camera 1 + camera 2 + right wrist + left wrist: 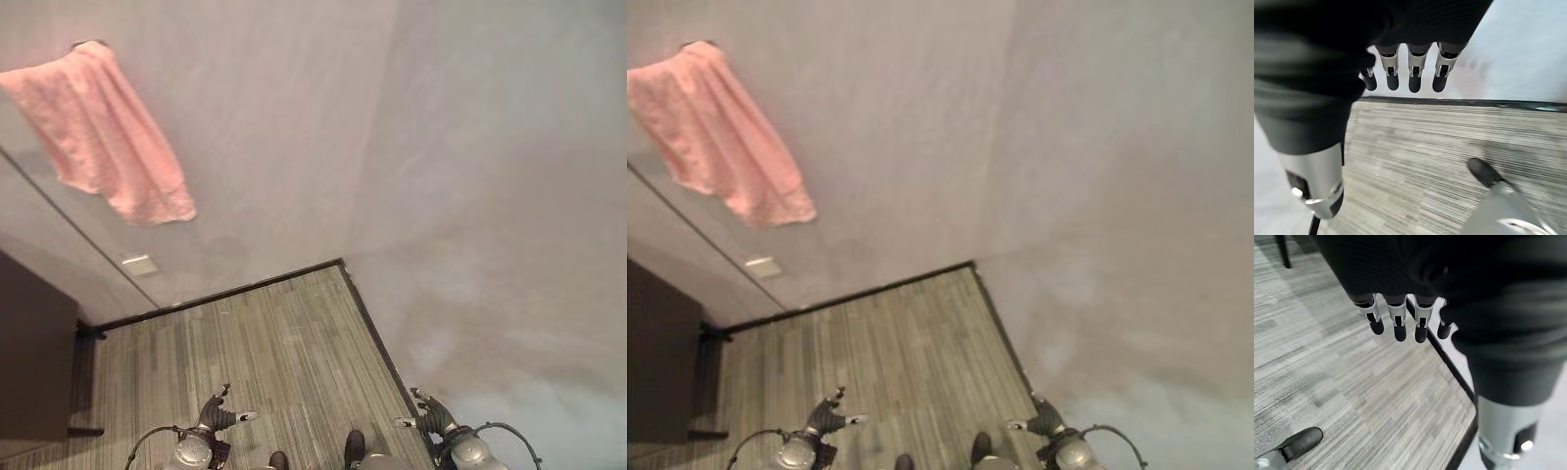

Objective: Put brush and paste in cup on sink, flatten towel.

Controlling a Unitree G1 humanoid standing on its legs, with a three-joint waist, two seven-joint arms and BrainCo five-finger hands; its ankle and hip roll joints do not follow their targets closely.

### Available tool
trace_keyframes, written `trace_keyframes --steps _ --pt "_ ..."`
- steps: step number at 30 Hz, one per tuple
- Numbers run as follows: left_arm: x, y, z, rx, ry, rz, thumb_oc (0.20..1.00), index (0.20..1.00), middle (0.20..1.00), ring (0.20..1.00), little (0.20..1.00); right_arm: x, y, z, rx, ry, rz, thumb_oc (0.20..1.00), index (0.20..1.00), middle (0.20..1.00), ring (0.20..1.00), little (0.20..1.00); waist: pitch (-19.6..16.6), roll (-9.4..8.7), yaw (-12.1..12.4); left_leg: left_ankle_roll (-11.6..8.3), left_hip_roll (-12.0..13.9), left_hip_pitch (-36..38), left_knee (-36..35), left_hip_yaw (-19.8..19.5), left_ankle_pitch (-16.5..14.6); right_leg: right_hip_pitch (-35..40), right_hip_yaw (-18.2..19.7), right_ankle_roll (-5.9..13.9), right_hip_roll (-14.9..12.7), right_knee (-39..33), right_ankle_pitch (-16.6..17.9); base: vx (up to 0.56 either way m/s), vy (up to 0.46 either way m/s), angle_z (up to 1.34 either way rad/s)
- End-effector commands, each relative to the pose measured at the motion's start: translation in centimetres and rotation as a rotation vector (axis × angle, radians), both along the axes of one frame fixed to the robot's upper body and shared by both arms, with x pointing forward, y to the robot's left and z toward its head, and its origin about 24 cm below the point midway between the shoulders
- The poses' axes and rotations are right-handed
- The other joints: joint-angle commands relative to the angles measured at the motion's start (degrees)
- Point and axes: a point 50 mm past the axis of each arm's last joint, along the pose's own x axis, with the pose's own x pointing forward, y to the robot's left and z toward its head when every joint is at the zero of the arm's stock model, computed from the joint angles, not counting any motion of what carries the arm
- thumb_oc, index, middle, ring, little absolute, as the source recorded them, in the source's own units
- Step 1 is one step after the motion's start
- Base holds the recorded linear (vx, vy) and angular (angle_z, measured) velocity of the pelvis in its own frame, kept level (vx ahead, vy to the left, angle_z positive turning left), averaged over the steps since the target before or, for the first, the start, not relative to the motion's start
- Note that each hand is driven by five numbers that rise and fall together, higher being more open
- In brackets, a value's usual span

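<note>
Towel (103, 137): pink, hung from a wall rail at upper left, draped in loose folds and bunched, so flattening is not yet done. A dark cabinet (34, 352) stands below it on the left; a small pale wall plate (140, 264) sits near the skirting, too small to read. No writing is legible anywhere. Left hand (217, 416) hangs low over the wood floor (265, 352), fingers (1396, 323) straight and released, empty. Right hand (426, 416) hangs likewise, fingers (1413, 73) extended, grasping nothing. Both are moving.
</note>
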Motion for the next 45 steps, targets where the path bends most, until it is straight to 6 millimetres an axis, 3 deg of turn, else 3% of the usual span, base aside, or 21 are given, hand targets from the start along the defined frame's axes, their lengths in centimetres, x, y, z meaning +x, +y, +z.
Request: trace_keyframes --steps 1,3,4,6,7,13,14,19,26,29,30,33,36,37,38,41,45 --pt "2.1 0.6 1.6 0.002 -0.101 -0.022 1.0 1.0 1.0 1.0 1.0 1.6 0.5 1.0 0.021 -0.081 0.014 1.0 1.0 1.0 1.0 1.0 -0.44 -0.88 0.95 0.13 -2.78 -3.59 2.95 -1.16 0.35 1.58 5.03 3.75 0.24 8.7 0.23 0.05 0.178 0.48" --pt "2.2 0.7 1.6 0.016 -0.087 -0.05 1.0 1.0 1.0 1.0 1.0 1.6 0.3 1.0 0.031 -0.08 -0.004 1.0 1.0 1.0 1.0 1.0 -0.4 -1.16 -0.47 0.39 -4.09 -2.93 2.61 -4.89 0.86 0.31 12.15 2.98 5.64 10.61 -1.54 0.08 0.097 0.49" --pt "2.3 0.8 1.6 0.023 -0.086 -0.051 1.0 1.0 1.0 1.0 1.0 1.4 0.1 0.8 0.033 -0.071 -0.021 1.0 1.0 1.0 1.0 1.0 -0.68 -1.14 -0.69 0.31 -4.37 -2.81 2.38 -6.3 1.16 -0.47 13.93 2.81 7.33 10.39 -2.06 0.11 0.08 0.82" --pt "2.4 0.9 1.6 0.026 -0.082 -0.054 1.0 1.0 1.0 1.0 1.0 1.2 0.1 0.7 0.037 -0.067 -0.028 1.0 1.0 1.0 1.0 1.0 -0.58 -1.14 -0.85 0.26 -4.62 -2.26 2.24 -7.51 1.32 -0.71 14.43 2.25 8.28 10.38 -2.89 0.09 0.035 1.29" --pt "2.9 0.9 1.6 0.037 -0.086 -0.06 1.0 1.0 1.0 1.0 1.0 1.0 -0.2 0.7 0.039 -0.065 -0.04 1.0 1.0 1.0 1.0 1.0 -0.32 -1.32 -1.52 0.33 -5.34 -1.7 1.93 -10.38 1.48 -3.33 15.9 1.15 10.89 8.75 -3.04 0.1 -0.009 1.07" --pt "4.1 0.7 2.0 0.054 -0.107 -0.077 1.0 1.0 1.0 1.0 1.0 0.3 -0.3 0.2 0.038 -0.037 -0.05 1.0 1.0 1.0 1.0 1.0 0.77 -2.36 -2.95 -0.08 -7.66 0.42 2.43 -15.11 0.74 -7.7 15.15 1.67 13.41 4.91 0.79 0.11 -0.014 0.65" --pt "4.3 0.6 2.0 0.062 -0.107 -0.088 1.0 1.0 1.0 1.0 1.0 0.1 -0.2 0.2 0.038 -0.035 -0.042 1.0 1.0 1.0 1.0 1.0 1.05 -2.71 -3.8 -0.24 -8.47 1.47 3.26 -16.99 0.17 -7.51 16.2 1.94 13.31 4.66 1.45 0.2 -0.092 0.78" --pt "3.6 0.7 1.4 0.064 -0.079 -0.05 1.0 1.0 1.0 1.0 1.0 -0.4 -0.2 -0.1 0.025 -0.01 -0.027 1.0 1.0 1.0 1.0 1.0 -1.57 -2.95 -2.92 -0.55 -7.87 1.81 2.78 -16.5 -0.18 -2.6 17.36 0.66 13.41 -0.18 0.86 0.14 -0.087 0.22" --pt "4.3 -0.2 1.4 0.059 -0.083 -0.067 1.0 1.0 1.0 1.0 1.0 -0.9 -0.9 -0.3 -0.028 0.017 0.01 1.0 1.0 1.0 1.0 1.0 -1.69 -2.95 -2.95 -2.19 -7.91 0.6 9.84 -17.81 -1.23 0.63 18.68 -0.72 13.75 -2.22 0.01 0.12 -0.08 0.11" --pt "4.9 -0.7 1.6 0.049 -0.1 -0.078 1.0 1.0 1.0 1.0 1.0 -1.2 -1.3 -0.4 -0.045 0.027 -0.001 1.0 1.0 1.0 1.0 1.0 -0.69 -2.83 -3.62 -5.05 -6.38 -2.49 13.99 -14.24 1.5 2.17 17.69 -0.73 12.76 -3.12 -0.01 0.06 0.003 0.27" --pt "5.3 -0.9 1.8 0.047 -0.113 -0.087 1.0 1.0 1.0 1.0 1.0 -1.2 -1.5 -0.4 -0.05 0.027 -0.011 1.0 1.0 1.0 1.0 1.0 -0.12 -3.22 -3.79 -5.17 -5.18 -4.24 13.91 -12.1 1.35 2.6 17.26 -0.59 11.89 -3.29 -0.09 0.01 0.027 0.37" --pt "5.5 -0.8 2.0 0.057 -0.127 -0.084 1.0 1.0 1.0 1.0 1.0 -1.1 -1.4 -0.5 -0.058 0.036 -0.007 1.0 1.0 1.0 1.0 1.0 0.08 -4.12 -2.86 -4.05 -4.16 -8.37 11.96 -10.71 -0.54 3.44 18.62 -0.22 10.75 -3.42 -0.78 0.09 0.042 0.29" --pt "5.4 -0.5 1.9 0.071 -0.122 -0.073 1.0 1.0 1.0 1.0 1.0 -1.2 -1.0 -0.8 -0.068 0.049 0.015 1.0 1.0 1.0 1.0 1.0 0.46 -3.91 -2.54 -4.92 -0.38 -13.19 9.9 -8.51 4.3 4.29 19.84 -0.02 10.37 -2.89 -2.01 0.13 0.1 -0.13" --pt "5.4 -0.5 1.9 0.071 -0.122 -0.073 1.0 1.0 1.0 1.0 1.0 -1.2 -1.0 -0.8 -0.068 0.049 0.015 1.0 1.0 1.0 1.0 1.0 0.48 -3.96 -2.46 -4.92 -0.39 -13.13 9.86 -8.41 4.3 4.29 19.93 -0.02 10.35 -2.85 -2.05 0.17 0.157 -0.17" --pt "5.3 -0.3 1.9 0.078 -0.119 -0.065 1.0 1.0 1.0 1.0 1.0 -1.2 -0.9 -0.9 -0.073 0.057 0.019 1.0 1.0 1.0 1.0 1.0 0.75 -3.26 -2.01 -5.4 1.18 -14.65 8.71 -7.7 6.94 5.28 21.12 -0.24 10.49 -2.6 -3.01 0.18 0.161 -0.25" --pt "5.1 0.1 1.8 0.079 -0.113 -0.054 1.0 1.0 1.0 1.0 1.0 -1.1 -0.8 -0.8 -0.068 0.056 0.024 1.0 1.0 1.0 1.0 1.0 0.16 -2.5 -1.71 -5.2 1.69 -12.56 6.46 -7.27 6.95 6.3 22.64 -0.21 10.63 -2.28 -4.12 0.15 0.151 -0.5" --pt "4.5 0.3 1.6 0.089 -0.088 -0.075 1.0 1.0 1.0 1.0 1.0 -1.7 -0.7 -1.2 -0.046 0.078 -0.022 1.0 1.0 1.0 1.0 1.0 -1.67 -1.63 -2.5 -3.49 0.43 -9.84 5.31 -4.58 5.11 7.29 24.46 2.03 7.59 -1.57 -4.15 0.22 0.302 -0.55"
